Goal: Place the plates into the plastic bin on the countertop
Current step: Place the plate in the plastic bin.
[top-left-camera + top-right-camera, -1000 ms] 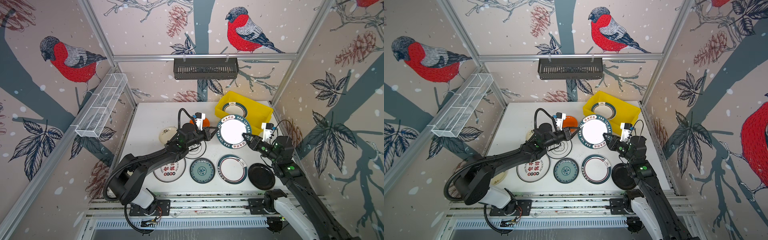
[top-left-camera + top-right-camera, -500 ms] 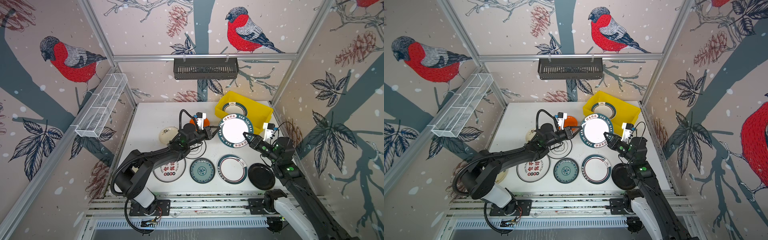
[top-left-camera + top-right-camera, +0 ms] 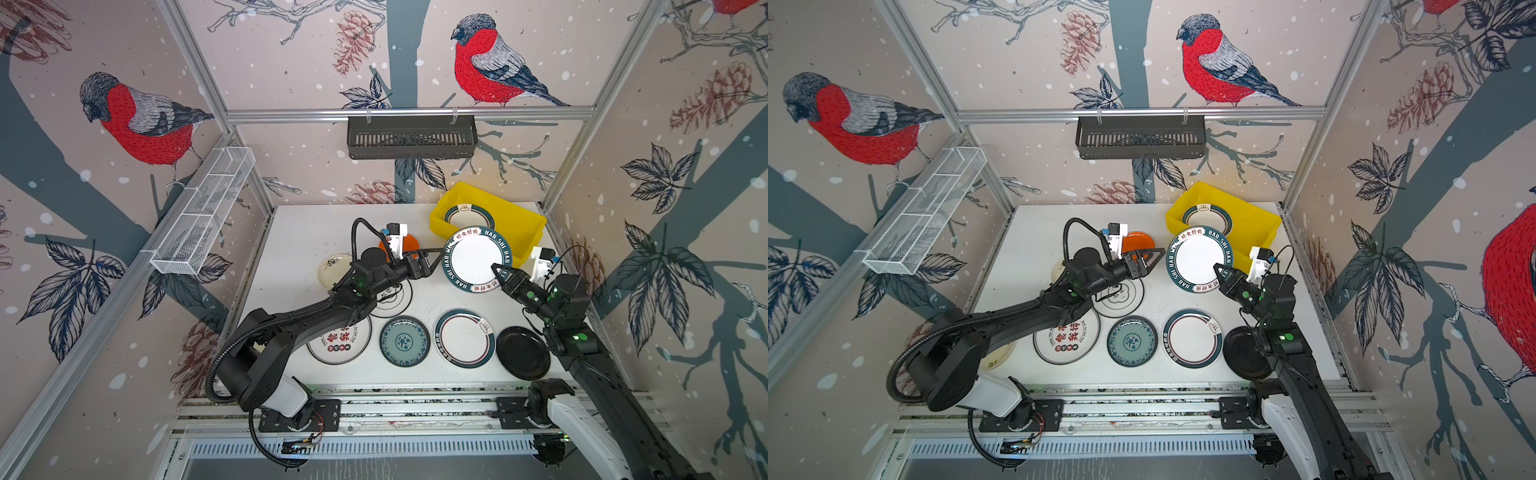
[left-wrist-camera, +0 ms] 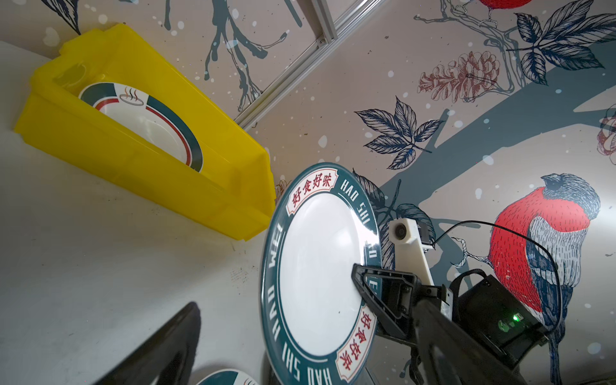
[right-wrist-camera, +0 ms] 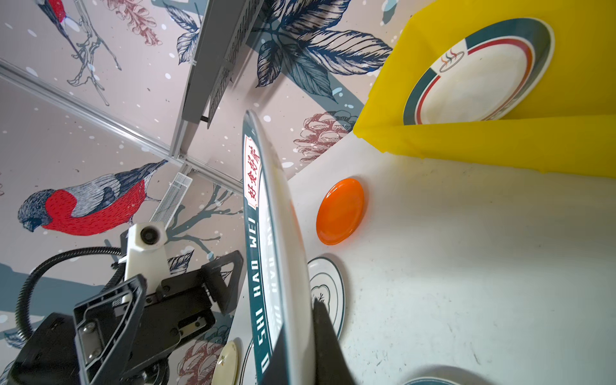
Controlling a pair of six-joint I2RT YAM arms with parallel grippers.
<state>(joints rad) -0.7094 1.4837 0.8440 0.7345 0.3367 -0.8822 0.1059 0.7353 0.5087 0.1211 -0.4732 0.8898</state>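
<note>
HAO SHI plate [image 3: 473, 259] off the counter [image 3: 316, 232], just beside yellow bin [image 3: 525, 232], rim clamped by right fingers [image 3: 500, 274]. Near its opposite edge, left fingers [image 3: 1144, 262] spread open. Inside bin: second plate [image 3: 468, 216].

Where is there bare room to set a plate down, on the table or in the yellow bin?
The yellow bin has bare floor beside its dark-rimmed plate. The countertop is free at its far left corner, behind the cream plate and left of the orange plate. The front row, red-character plate to black plate, is crowded.
</note>
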